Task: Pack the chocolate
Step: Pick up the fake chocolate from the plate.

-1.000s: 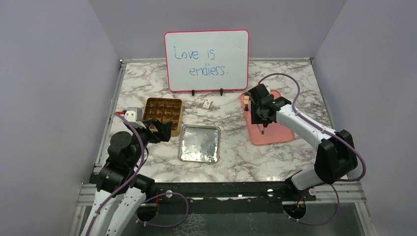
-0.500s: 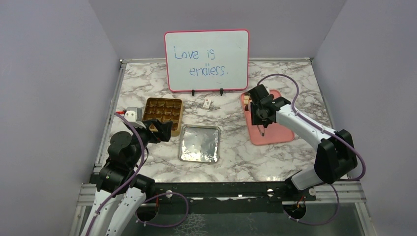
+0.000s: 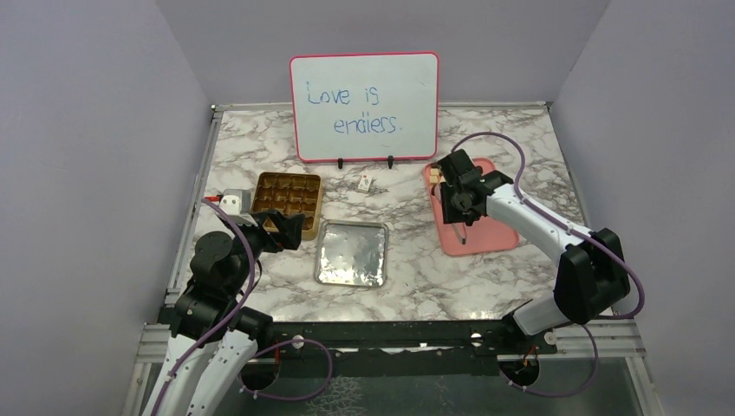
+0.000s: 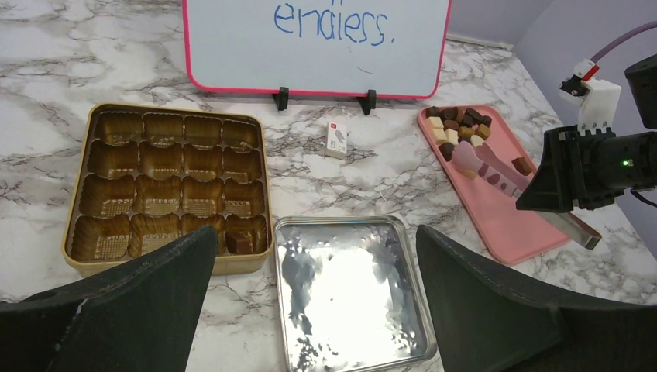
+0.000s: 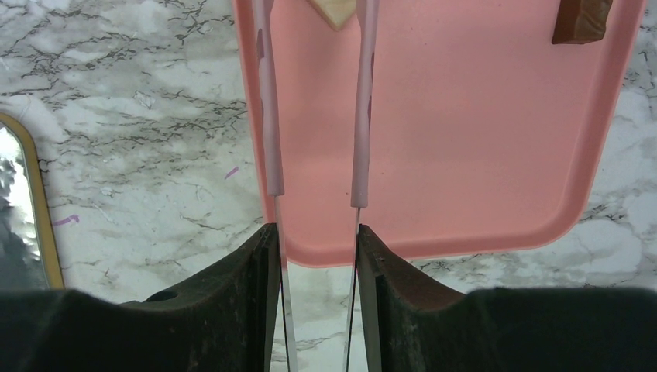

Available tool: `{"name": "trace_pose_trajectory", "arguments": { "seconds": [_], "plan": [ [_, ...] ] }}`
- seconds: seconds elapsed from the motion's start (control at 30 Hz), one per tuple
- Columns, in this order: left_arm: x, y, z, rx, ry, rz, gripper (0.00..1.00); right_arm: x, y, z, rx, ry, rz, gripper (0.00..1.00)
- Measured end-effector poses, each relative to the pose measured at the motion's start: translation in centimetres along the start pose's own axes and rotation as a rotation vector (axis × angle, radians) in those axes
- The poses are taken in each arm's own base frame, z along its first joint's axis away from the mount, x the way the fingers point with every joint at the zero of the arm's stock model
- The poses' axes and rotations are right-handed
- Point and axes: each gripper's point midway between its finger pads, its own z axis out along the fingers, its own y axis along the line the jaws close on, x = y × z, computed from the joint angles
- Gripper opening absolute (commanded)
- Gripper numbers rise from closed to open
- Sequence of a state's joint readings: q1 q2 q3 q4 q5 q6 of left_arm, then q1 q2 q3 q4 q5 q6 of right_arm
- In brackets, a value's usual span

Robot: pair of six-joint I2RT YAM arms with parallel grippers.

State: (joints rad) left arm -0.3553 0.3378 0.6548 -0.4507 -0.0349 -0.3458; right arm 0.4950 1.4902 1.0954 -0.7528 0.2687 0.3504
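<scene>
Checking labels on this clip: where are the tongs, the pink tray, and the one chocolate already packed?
tongs (image 4: 484, 161): left wrist view, on the pink-coated arms near the tips.
pink tray (image 4: 496, 221): left wrist view, on its bare floor.
packed chocolate (image 4: 239, 242): left wrist view, on its top face.

Left arm: folded low near its base; left gripper (image 4: 316, 236) level, jaws spread wide, holding nothing. Right arm: stretched forward, elbow bent; right gripper (image 5: 314, 236) angled down, fingers (image 5: 252, 267) clamped on tongs (image 5: 271, 116).
</scene>
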Motion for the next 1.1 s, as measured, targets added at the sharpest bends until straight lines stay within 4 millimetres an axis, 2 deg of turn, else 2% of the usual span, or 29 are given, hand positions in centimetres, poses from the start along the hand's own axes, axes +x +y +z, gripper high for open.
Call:
{"name": "trace_pose_trajectory", "arguments": {
  "seconds": [0.43,1.1],
  "plan": [
    [0.03,0.01,0.01,0.0,0.001,0.0,0.99,-0.16,0.44,-0.84,-0.047,-0.013,-0.024,0.4],
    [0.05,0.02,0.03,-0.001,0.001,0.0,0.99,0.71,-0.13,0.1,-0.01,0.032,-0.071,0.38]
  ]
}}
